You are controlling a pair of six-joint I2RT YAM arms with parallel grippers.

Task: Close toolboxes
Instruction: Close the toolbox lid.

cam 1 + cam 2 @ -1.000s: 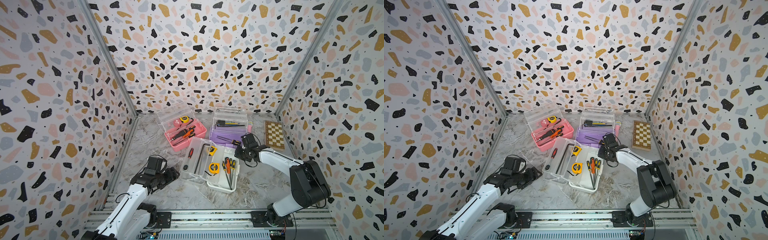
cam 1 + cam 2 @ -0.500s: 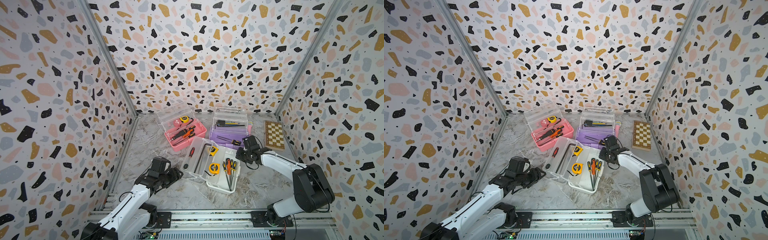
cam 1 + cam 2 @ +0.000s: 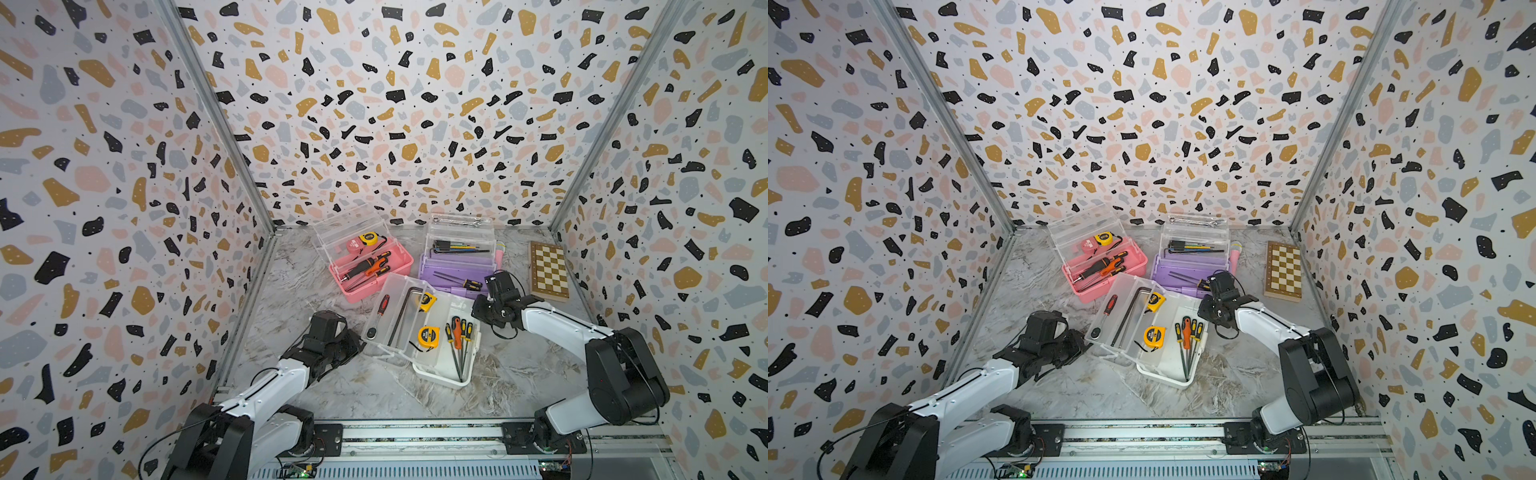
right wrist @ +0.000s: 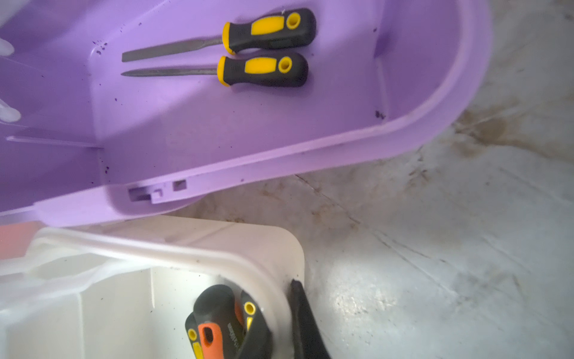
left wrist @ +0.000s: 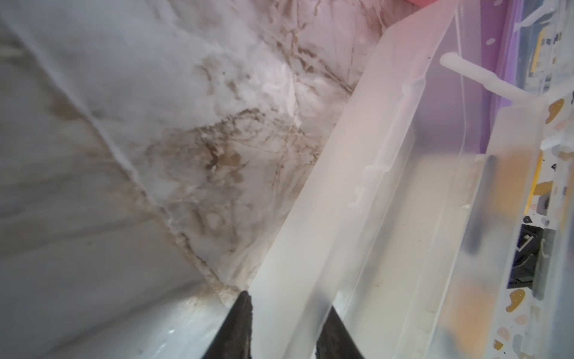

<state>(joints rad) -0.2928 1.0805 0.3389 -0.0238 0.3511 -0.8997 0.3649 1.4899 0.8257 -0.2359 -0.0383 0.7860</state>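
Three toolboxes stand open in both top views: pink (image 3: 376, 272) at the back, purple (image 3: 455, 276) beside it, white (image 3: 446, 365) nearest, each with its clear lid thrown back. My left gripper (image 3: 358, 343) is at the outer edge of the white toolbox's clear lid (image 3: 395, 320). In the left wrist view the lid's rim (image 5: 310, 248) lies between the two dark fingers (image 5: 240, 326), which are open around it. My right gripper (image 3: 484, 309) is shut on the white base's rim; in the right wrist view its fingers (image 4: 302, 310) rest on either side of the rim by the corner (image 4: 279, 245), near the purple base (image 4: 217, 124).
A wooden chessboard (image 3: 548, 272) lies flat by the right wall. A pink object (image 3: 498, 254) stands against the purple box. Screwdrivers, tape measures and hex keys fill the boxes. Patterned walls close in on three sides; a metal rail (image 3: 415, 432) runs along the front.
My left arm has reached right to the white toolbox's lid and its jaws are open around the rim. The right gripper has shifted slightly with the white box's corner, staying shut.
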